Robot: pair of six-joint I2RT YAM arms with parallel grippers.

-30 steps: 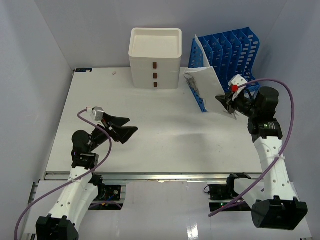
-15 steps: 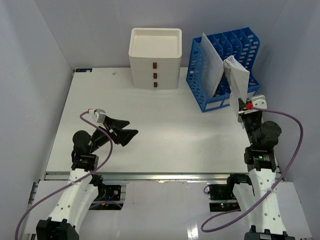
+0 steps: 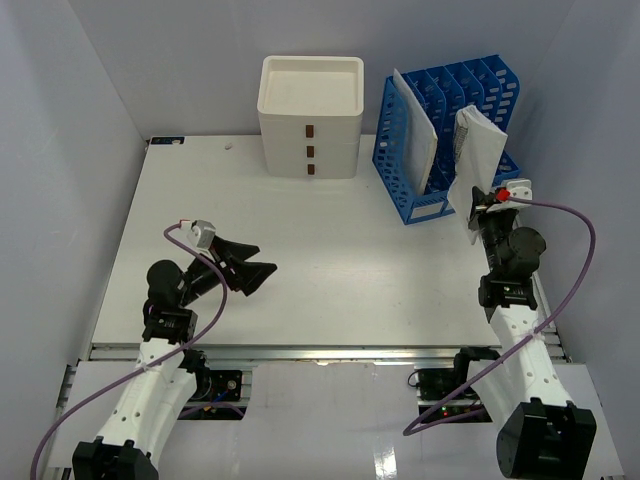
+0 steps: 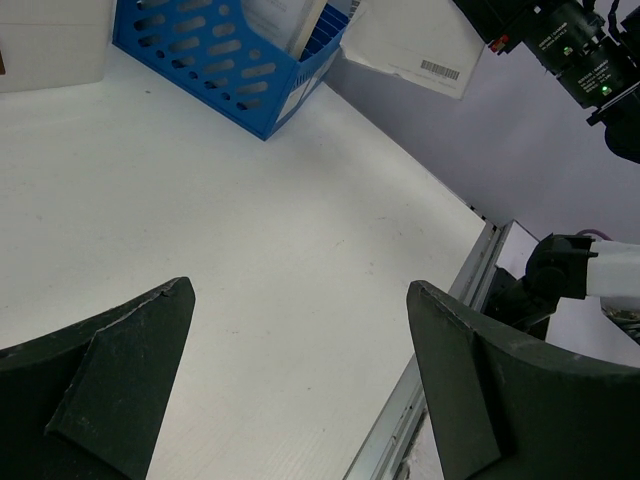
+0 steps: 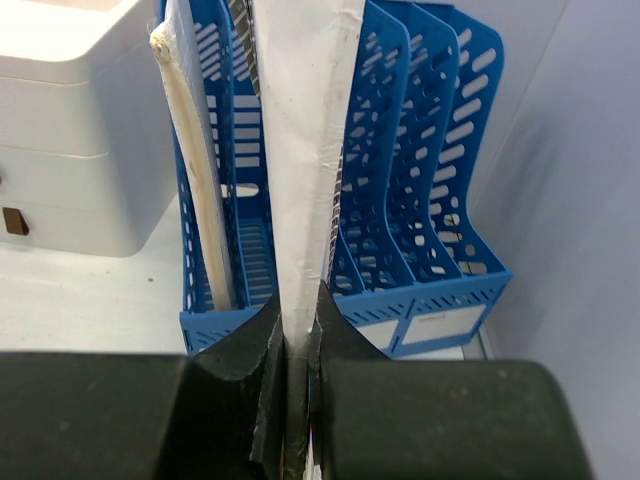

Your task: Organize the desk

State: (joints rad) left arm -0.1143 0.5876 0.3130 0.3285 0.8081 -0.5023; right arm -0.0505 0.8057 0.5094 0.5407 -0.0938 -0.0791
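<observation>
The table (image 3: 330,260) carries a cream drawer box (image 3: 310,110) at its far edge and a blue file rack (image 3: 408,210) just beside it at the far right; the rest of its white surface shows nothing loose. The right gripper (image 5: 293,340) is clenched on the lower edge of a white packet (image 3: 476,150), held upright and edge-on to the wrist camera. A second ago this packet lay tilted low across the rack's near end. It has since been swung up and carried right, and now stands above the rack's near right side, not yet seated. One flat document (image 3: 412,125) already leans in the leftmost slot. From the wrist view the packet lines up with the dividers to the right of that slot (which compartment exactly cannot be told, as the packet hides the opening). The left gripper (image 3: 258,258) hangs with its jaws spread wide and empty over the near left of the table, barely moved over the same second. Assessment: the filing step is close to completion; what remains is lowering the packet squarely between two dividers before letting go. Risk noted: the limp packet may catch on a divider top or buckle.
</observation>
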